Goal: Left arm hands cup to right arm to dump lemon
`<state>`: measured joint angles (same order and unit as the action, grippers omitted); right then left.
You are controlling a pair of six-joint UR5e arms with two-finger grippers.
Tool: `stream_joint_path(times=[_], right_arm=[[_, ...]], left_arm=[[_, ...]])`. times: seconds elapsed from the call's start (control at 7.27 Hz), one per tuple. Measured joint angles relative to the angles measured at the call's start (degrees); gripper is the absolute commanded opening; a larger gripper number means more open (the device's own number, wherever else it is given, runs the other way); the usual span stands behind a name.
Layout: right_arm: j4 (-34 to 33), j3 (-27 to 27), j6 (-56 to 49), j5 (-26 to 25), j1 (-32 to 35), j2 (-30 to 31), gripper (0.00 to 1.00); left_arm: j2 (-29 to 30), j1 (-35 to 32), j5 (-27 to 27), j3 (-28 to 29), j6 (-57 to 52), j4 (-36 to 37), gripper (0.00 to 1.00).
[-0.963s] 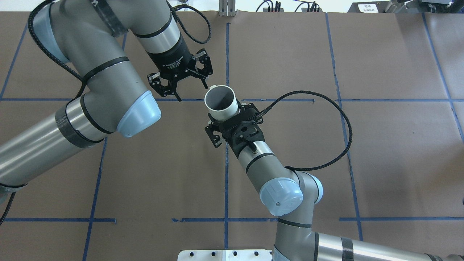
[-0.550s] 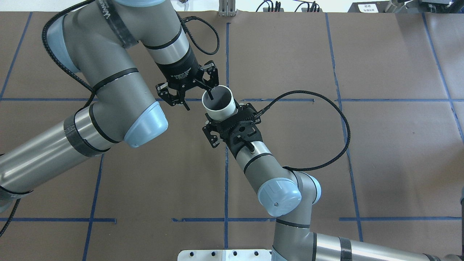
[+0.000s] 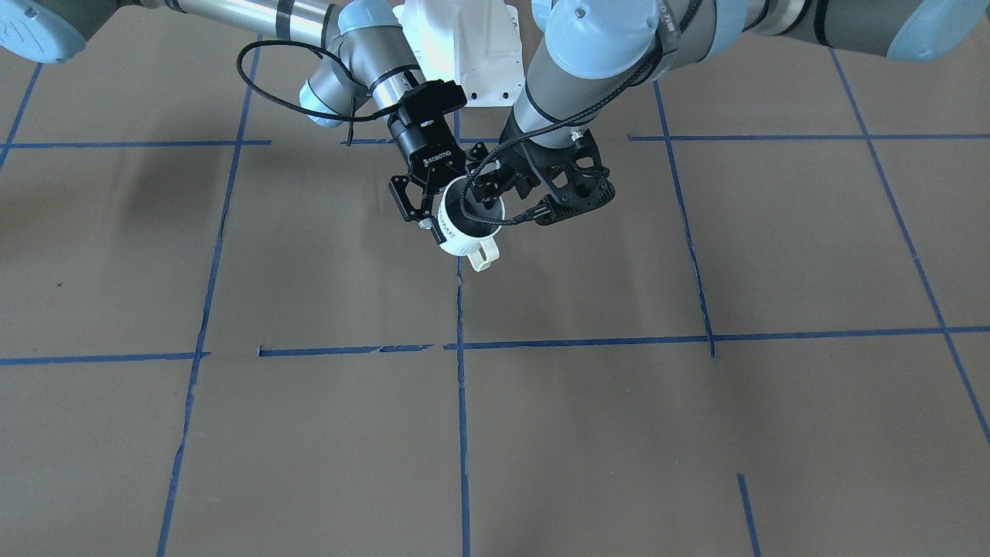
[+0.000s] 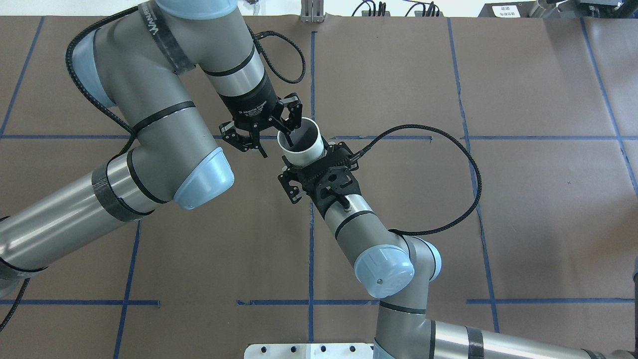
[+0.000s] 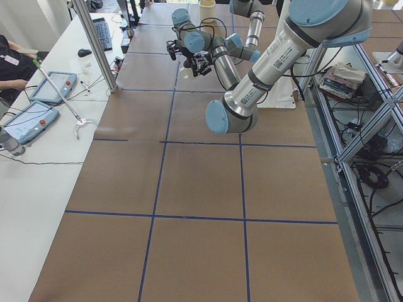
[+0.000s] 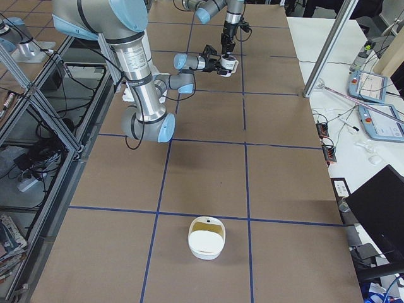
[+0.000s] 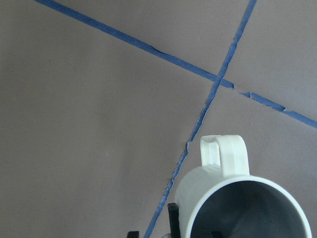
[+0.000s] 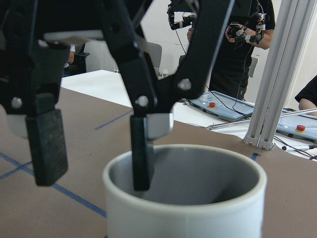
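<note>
The cup (image 4: 301, 141), a white smooth-sided mug with a grey inside and a loop handle (image 7: 223, 154), hangs upright in the air just above centre in the overhead view. It is clear of the brown paper-covered tabletop (image 4: 498, 224) with its blue tape lines. The right end effector (image 3: 452, 209), a black two-finger unit marked ROBOTIQ on the slimmer silver arm, is clamped across the mug's lower body from the side. The left end effector (image 4: 276, 147), black and two-fingered on the thicker silver-grey arm, stands wide and straddles the rim at its upper-left edge. One finger (image 8: 142, 148) dips inside the mouth close to the wall, and the other pad (image 8: 47, 145) hangs outside, apart from it. No lemon can be made out; the mug's bottom is hidden or in shadow in every view.

The mug looks rigid and glazed, probably slick, with some weight for its size, and it would likely chip or break if dropped. The smooth sides should give the pads little bite. A hold across the body below the rim seems surest. A pinch on the thin rim wall is workable but could let the mug swing. The handle points toward the lower edge of the front-facing view, free of both grips. One grip should be firm before the other lets go.
</note>
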<state>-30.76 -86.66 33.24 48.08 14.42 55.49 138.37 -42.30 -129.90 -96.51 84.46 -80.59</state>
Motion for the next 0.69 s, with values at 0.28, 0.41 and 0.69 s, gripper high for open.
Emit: stream_joint_path(times=[0.28,0.41,0.69], right_arm=[[0.0,0.0,-0.01,0.0,-0.18,-0.02,0.49],[0.0,0.0,-0.01,0.0,-0.31,-0.03,0.49],[0.0,-0.02,-0.05,0.0,-0.48,-0.28,0.49]], left_arm=[[0.04,0.02,0.0,0.0,0.0,0.0,0.56],[0.07,0.06,0.0,0.0,-0.04,0.0,0.56],[0.11,0.14,-0.02,0.16,-0.2,0.0,0.51]])
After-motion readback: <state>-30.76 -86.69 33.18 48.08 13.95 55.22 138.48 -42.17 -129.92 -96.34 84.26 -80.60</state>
